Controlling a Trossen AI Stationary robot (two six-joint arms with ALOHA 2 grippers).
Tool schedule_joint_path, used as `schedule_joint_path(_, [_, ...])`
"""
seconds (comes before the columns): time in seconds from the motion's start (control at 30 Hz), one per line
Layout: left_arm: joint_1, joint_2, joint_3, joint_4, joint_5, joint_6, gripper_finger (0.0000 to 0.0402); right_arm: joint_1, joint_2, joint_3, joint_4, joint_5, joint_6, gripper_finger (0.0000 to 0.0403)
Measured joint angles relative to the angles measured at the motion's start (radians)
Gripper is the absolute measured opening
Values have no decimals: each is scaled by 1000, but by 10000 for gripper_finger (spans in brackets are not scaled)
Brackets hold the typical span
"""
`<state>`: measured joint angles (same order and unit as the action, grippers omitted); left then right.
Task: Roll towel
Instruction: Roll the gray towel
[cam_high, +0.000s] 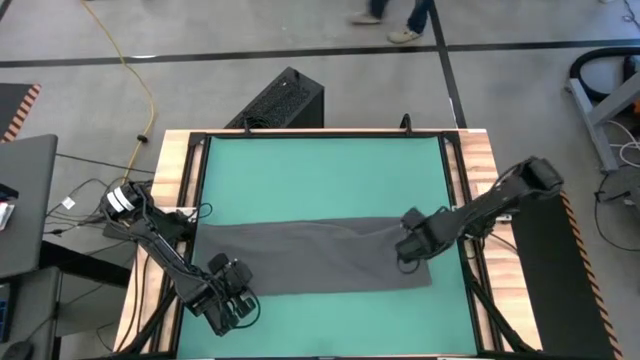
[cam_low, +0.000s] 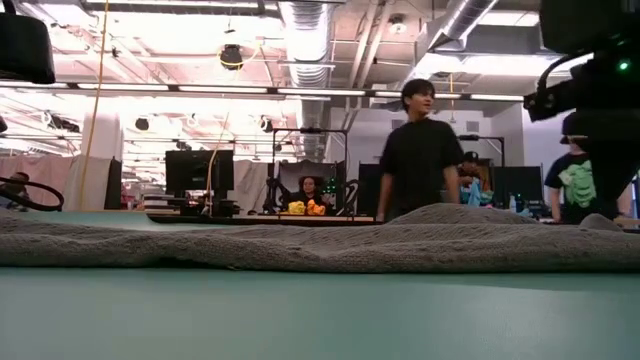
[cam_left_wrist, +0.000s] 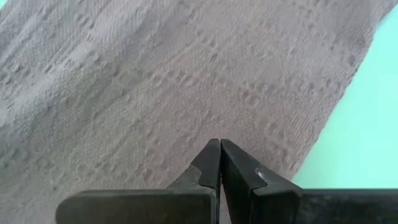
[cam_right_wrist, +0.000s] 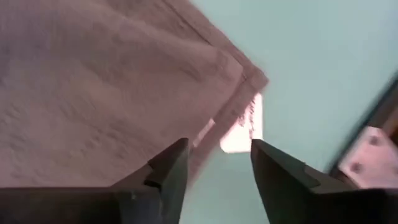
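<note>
Towel spread flat as a long strip across the middle of the green mat, long axis running 9 to 3 o'clock, slight ridge near the 3 o'clock end. Not rolled yet.

Right gripper over the towel's 3 o'clock end, fingers apart, nothing between them; white tag and folded corner just ahead in the wrist view. Left gripper at the towel's 7 o'clock corner, fingers pressed together, empty, hovering just above the fabric.

Probably start of the roll: best to pinch the short edge at 3 o'clock, both layers, and turn it over toward 9 o'clock. Keep the first fold tight and square to the long edges, else likely to cone.

Room: bare mat at 12 and 6 o'clock. Wooden frame close at 3 o'clock, so little clearance behind the right wrist.
</note>
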<state>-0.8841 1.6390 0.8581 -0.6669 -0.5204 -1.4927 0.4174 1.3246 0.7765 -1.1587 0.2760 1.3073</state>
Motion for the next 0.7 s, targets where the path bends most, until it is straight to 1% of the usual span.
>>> schedule_joint_path(0.1, [0, 0, 0, 9, -7, 0, 0, -7, -69, -68, 160, 1, 5, 212])
schedule_joint_path(0.17, [0, 0, 0, 12, -7, 0, 0, -15, -91, -87, 206, 2, -4, 213])
schedule_joint_path(0.3, [0, 0, 0, 24, -7, -3, 0, -23, -93, -97, 120, 17, 19, 212])
schedule_joint_path(0.7, [0, -1, 0, 39, -8, 8, 0, -22, -92, -95, 145, 41, 20, 212])
